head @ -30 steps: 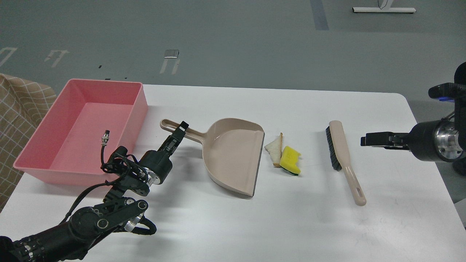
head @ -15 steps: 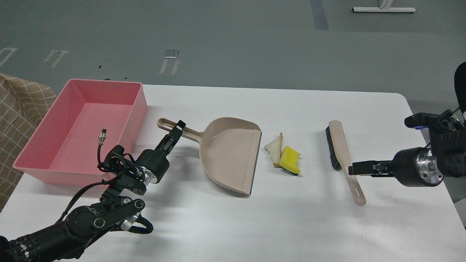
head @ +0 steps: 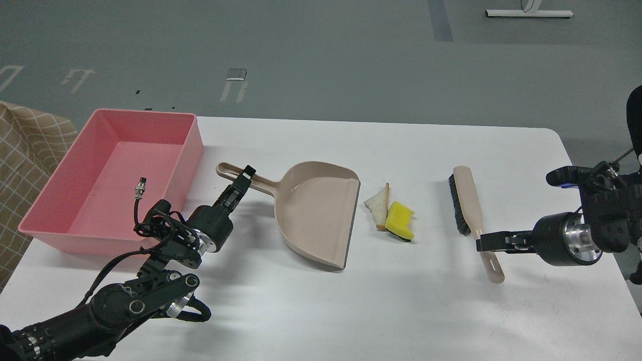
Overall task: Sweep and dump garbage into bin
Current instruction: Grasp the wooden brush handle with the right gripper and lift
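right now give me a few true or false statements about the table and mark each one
1. The bread slice and sponge lie between the dustpan and the brush. True.
2. The sponge is inside the pink tub. False, it lies on the table.
3. The left gripper is at the dustpan's handle. True.
4. The right gripper is over the tub. False, it is at the brush's handle.

1. I have a single view, from the robot's head, looking forward and down.
2. It takes in the whole white desk (head: pixel 401 311) at middling range, with grey floor beyond.
3. My arms enter from the lower left and right edges.
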Tool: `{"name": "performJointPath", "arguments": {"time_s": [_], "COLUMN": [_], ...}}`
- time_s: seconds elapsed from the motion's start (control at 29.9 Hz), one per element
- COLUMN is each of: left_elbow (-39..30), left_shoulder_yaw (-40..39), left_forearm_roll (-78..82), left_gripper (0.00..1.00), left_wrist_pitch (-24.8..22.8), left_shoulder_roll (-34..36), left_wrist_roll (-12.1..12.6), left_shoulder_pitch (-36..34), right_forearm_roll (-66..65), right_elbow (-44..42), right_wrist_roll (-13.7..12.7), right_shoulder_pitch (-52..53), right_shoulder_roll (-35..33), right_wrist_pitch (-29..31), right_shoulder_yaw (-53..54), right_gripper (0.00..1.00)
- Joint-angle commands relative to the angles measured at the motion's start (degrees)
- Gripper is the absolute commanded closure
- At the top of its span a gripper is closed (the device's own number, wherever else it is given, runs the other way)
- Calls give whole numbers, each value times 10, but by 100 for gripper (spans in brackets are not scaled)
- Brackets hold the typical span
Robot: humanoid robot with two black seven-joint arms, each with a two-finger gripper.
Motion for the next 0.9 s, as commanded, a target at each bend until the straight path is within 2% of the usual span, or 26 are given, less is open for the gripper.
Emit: {"name": "performJointPath", "arguments": {"time_s": [0.0,0.27,0.33,0.47,0.6,0.67,0.84,0.87], "left_elbow": [0,0,0,0,0,0,0,0], "left_shoulder_yaw": [0,0,0,0,0,0,0,0], "left_forearm_roll": [0,0,0,0,0,0,0,0], "left_gripper": [100,100,100,100,100,100,100,100], "left_wrist_pitch": [0,0,0,0,0,0,0,0], "left_shoulder_roll": [0,0,0,0,0,0,0,0], "left_wrist_roll": [0,0,0,0,0,0,0,0], "left_shoulder_pitch": [1,1,1,1,1,1,1,1], "right_forearm_roll": [0,0,0,2,2,3,4,4], "right_elbow": [-1,-2,-2,-2,-3,-4,-5,-5], "right_wrist_roll": [-1,-1,-1,-1,-2,-4,-4,-5], "right_shoulder_pitch": [0,0,0,-2,-6,-7,-8,-9], "right_shoulder_roll": [1,11,11,11,11,11,11,11], "right_wrist_pitch": [0,0,0,0,0,0,0,0], "right_shoulder_yaw": [1,0,0,-1,0,-1,-1,-1], "right_gripper": [29,34,39,44,44,49,52,56]}}
